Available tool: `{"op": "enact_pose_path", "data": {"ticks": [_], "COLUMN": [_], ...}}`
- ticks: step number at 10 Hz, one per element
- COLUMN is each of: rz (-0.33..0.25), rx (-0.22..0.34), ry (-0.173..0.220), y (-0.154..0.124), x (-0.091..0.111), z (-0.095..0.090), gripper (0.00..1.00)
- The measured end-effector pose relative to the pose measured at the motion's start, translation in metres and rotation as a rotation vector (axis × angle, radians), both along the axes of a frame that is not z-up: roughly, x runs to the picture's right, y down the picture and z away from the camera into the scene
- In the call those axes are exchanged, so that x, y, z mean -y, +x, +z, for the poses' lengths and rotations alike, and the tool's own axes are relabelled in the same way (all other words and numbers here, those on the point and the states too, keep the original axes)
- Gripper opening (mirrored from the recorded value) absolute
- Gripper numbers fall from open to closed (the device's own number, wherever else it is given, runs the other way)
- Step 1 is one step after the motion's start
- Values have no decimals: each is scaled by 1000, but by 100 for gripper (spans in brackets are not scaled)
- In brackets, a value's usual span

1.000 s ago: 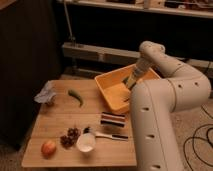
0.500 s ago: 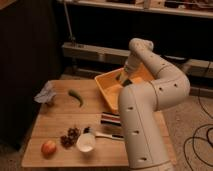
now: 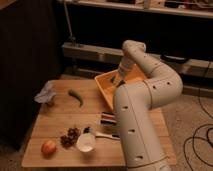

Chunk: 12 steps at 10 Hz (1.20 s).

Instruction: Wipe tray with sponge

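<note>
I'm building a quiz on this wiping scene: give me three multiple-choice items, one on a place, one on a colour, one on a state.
1. Where is the robot's gripper?
A. Down inside the large yellow-orange plastic tray
B. Over the small white cup
C. Beside the curved green pepper

2. What colour is the round fruit at the wooden table's near left corner?
A. Blue
B. Orange-red
C. White

3. How does the white cup stand?
A. Tipped on its side
B. Stacked in the tray
C. Upright on the table

Answers: 1 A, the arm reaches down into the tray. 2 B, it shows orange-red against the wood. 3 C, its open mouth faces up, near the dark berry cluster.
</note>
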State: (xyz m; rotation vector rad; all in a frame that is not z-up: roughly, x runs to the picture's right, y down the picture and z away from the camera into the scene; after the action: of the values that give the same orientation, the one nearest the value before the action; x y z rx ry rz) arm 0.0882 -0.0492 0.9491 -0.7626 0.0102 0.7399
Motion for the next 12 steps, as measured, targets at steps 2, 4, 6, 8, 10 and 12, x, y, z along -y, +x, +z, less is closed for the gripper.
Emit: {"op": "enact_pose_path", "data": {"ticks": [2,4,6,8,10,12], "rz": [-17,-22,-23,-13,-1,20], "rx": [32,70,107,144,162,161], "ry": [-20,-47,-71,-97,-110,-108], "y": [-19,-33,-43,-44,-33,-10], "x": [-14,-36,-55,-72,-78,-79], "z": [-5,-16,-27,-38,-45,-53], "gripper": [0,0,0,0,0,0]}}
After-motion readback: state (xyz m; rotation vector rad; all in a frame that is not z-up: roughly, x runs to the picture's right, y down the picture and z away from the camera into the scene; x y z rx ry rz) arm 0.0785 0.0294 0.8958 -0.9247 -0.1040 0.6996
